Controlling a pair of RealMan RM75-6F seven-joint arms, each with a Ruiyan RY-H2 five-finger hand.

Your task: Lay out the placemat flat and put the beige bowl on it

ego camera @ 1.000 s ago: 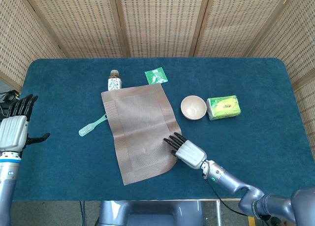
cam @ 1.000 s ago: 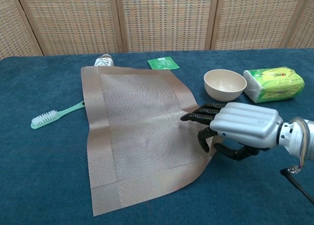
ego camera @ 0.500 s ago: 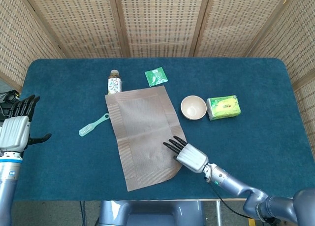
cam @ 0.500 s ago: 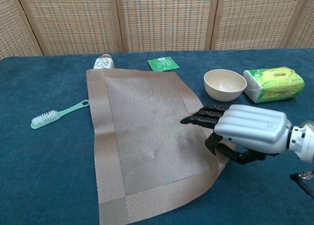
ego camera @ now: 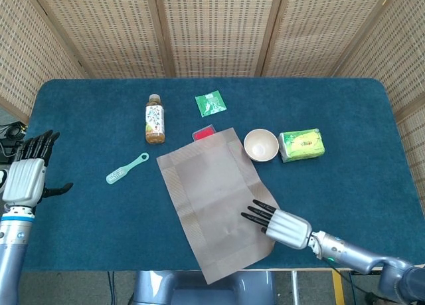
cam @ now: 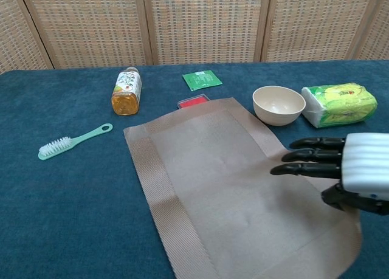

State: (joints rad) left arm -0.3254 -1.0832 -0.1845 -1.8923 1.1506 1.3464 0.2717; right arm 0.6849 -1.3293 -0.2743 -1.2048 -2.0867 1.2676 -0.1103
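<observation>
Right hand (ego camera: 284, 226) rests over the near right corner of the placemat (ego camera: 216, 202), fingers extended and apart, the mat's right edge pinched in it. Left hand (ego camera: 26, 175) hangs open at the far left edge of the worktop (ego camera: 372, 185), well away from everything. A thin, woven brown rectangle with a ribbed border, the placemat lies nearly flat, its long axis slanting from near-right to far-left, with its near end at or over the worktop's front edge. Smooth, round and upright, the beige bowl (ego camera: 261, 145) sits just beside the mat's far right corner, beyond the right hand, so that hand is clearly the nearer one for lifting it onto the mat
</observation>
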